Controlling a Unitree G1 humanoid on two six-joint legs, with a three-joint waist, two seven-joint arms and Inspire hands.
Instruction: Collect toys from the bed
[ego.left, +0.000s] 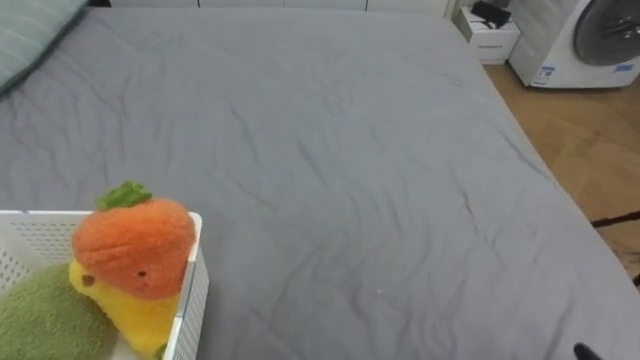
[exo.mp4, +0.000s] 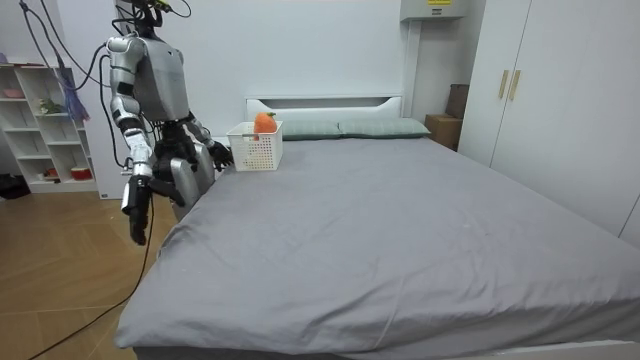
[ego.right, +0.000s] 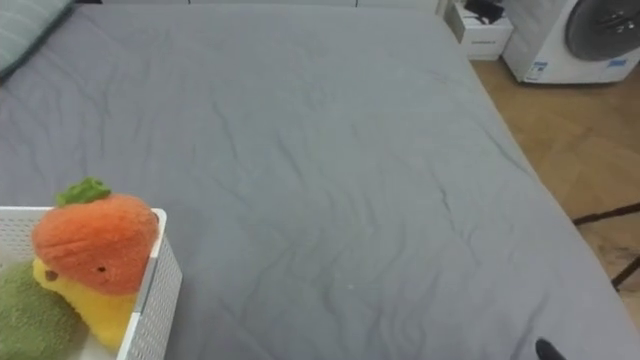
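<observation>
Grey sheet covers the whole bed (ego.left: 380, 200), lightly creased, with no loose toy on the part the eye views take in. The toys are in the white lattice basket (ego.left: 190, 300) at the near left: an orange plush (ego.left: 135, 255) with a green tuft, on top of a yellow one, leans against the basket's right wall with its top well above the rim, and a green plush (ego.left: 40, 320) lies just to its left, lower down. A pillow (ego.left: 30, 35) shows at the far left and a washing machine (ego.left: 590, 40) stands on the floor beyond the far right corner. In the room view the robot stands on the floor at the side of the bed, near its head end, with the basket on the mattress close to that edge. Its left hand (exo.mp4: 218, 153) hangs just beside the basket, fingers open, and I cannot tell whether it touches it. Its right hand (exo.mp4: 138, 222) hangs low beside its leg, fingers also open. Collecting looks close to finished. The main risk, as I judge it, is the orange plush: it sits high and against the wall, so a tilt or jolt of the basket could roll it back onto the sheet. The basket also stands on soft bedding near the edge, so a careless nudge from the nearby hand could tip it or push it off towards the floor.
</observation>
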